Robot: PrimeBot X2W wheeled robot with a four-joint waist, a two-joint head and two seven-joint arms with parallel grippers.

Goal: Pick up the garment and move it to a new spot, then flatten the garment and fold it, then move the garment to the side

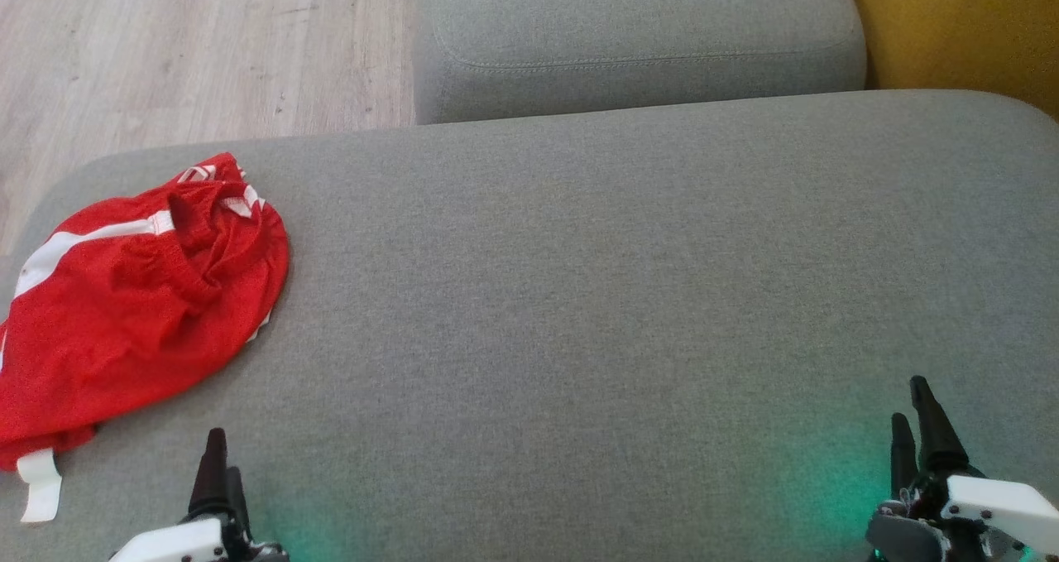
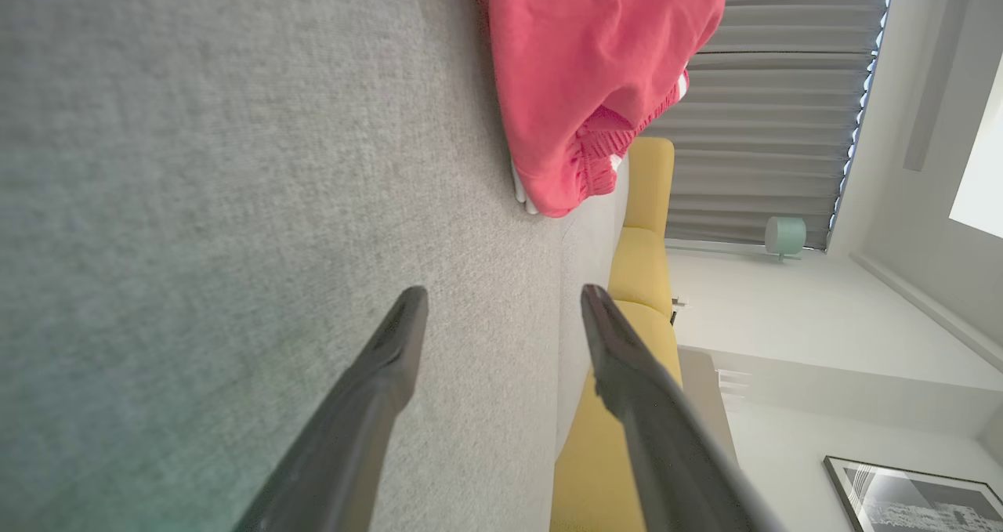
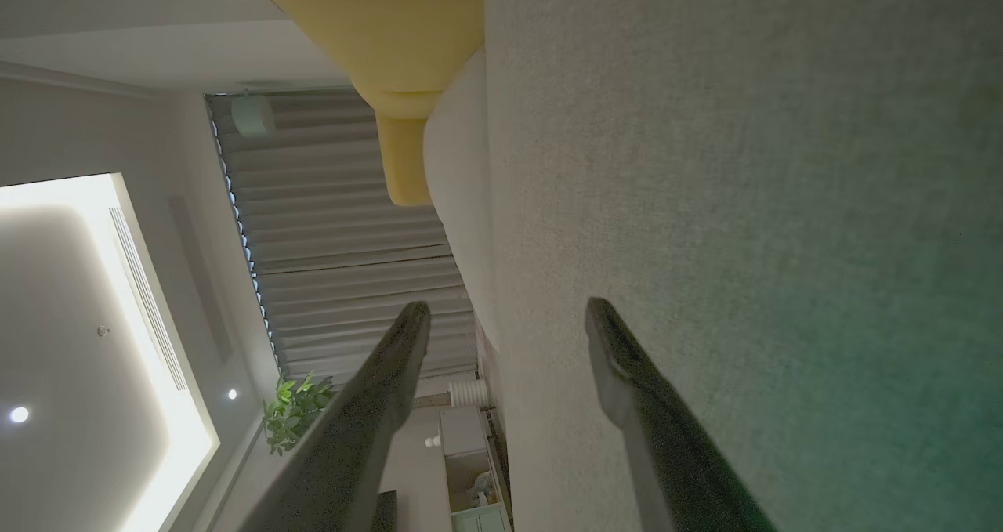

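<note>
The garment (image 1: 132, 297) is red with white stripes and lies crumpled at the left end of the grey cushion (image 1: 620, 297); part of it hangs over the left edge. In the left wrist view the garment (image 2: 588, 70) sits ahead of my fingers, apart from them. My left gripper (image 1: 219, 454) stands open at the lower left, just below and right of the garment's near edge, holding nothing. At the lower right my right gripper (image 1: 918, 417) is open and empty over bare cushion. The left gripper (image 2: 501, 301) and the right gripper (image 3: 505, 316) both show parted fingers in their wrist views.
A second grey cushion (image 1: 637, 40) lies beyond the first. Wooden floor (image 1: 190, 49) shows at the upper left and a yellow seat (image 1: 968, 24) at the upper right. The grey cushion's wide middle and right parts lie bare.
</note>
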